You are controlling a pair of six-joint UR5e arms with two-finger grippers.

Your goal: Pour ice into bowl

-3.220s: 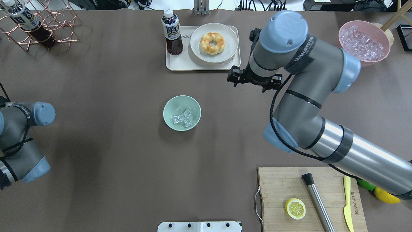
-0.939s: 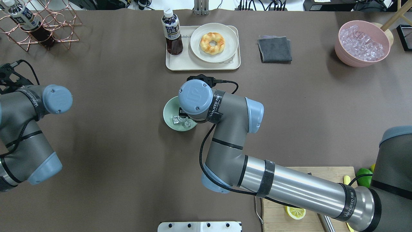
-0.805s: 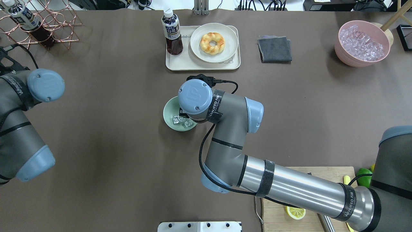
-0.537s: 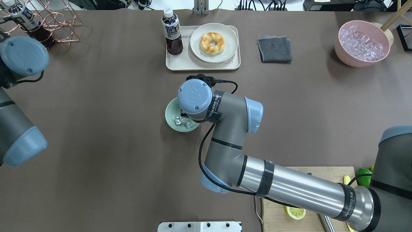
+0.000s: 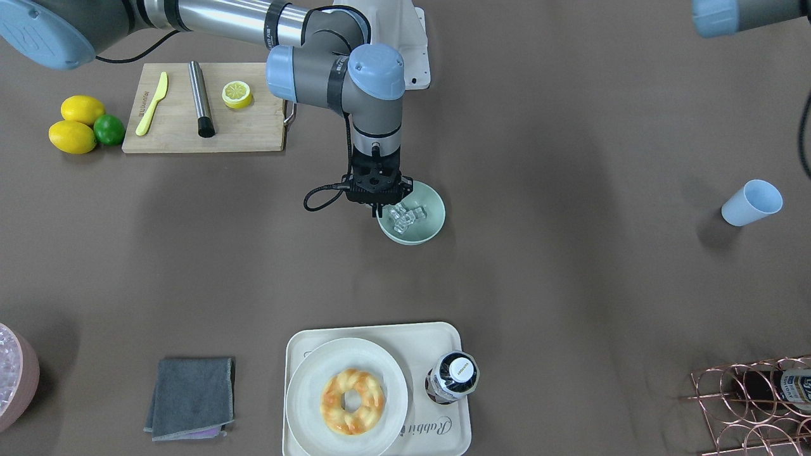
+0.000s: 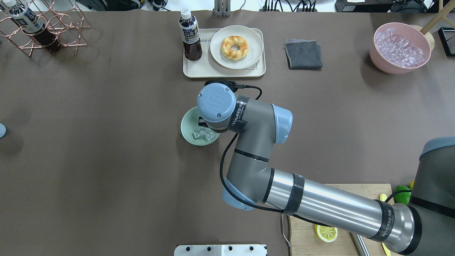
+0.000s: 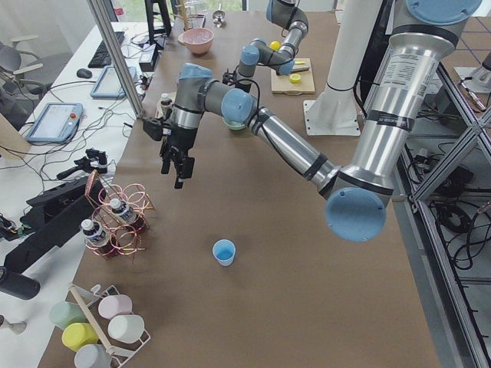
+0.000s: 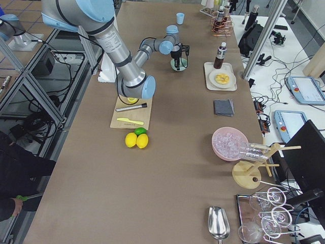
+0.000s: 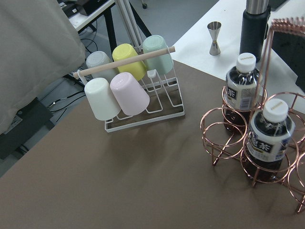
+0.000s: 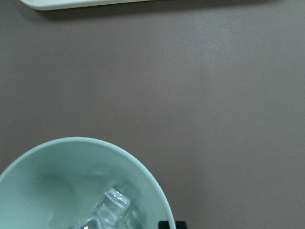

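Observation:
The pale mint-green bowl (image 5: pixel 436 215) stands at the table's middle and holds a few clear ice cubes (image 5: pixel 403 217). My right gripper (image 5: pixel 379 208) points straight down at the bowl's rim on the robot's right side and looks shut on it. In the overhead view my wrist covers that gripper, and only the bowl (image 6: pixel 187 124) and ice (image 6: pixel 202 133) show. The right wrist view shows the bowl (image 10: pixel 71 157), the ice (image 10: pixel 112 207) and two dark fingertips (image 10: pixel 167 224), one on each side of the rim. My left gripper (image 7: pixel 178 162) hangs above the table near the copper rack; it is open.
A light blue cup (image 5: pixel 752 202) stands far to the robot's left. A tray (image 6: pixel 192 71) with a doughnut plate and a bottle lies behind the bowl, with a grey cloth (image 6: pixel 304 54) and a pink container of ice (image 6: pixel 401 48) to its right. A cutting board (image 5: pixel 190 136) is near the right arm's base.
My right arm swung from the far right to the bowl, and the bowl has since shifted slightly. My left arm moved up and left, out of the overhead view.

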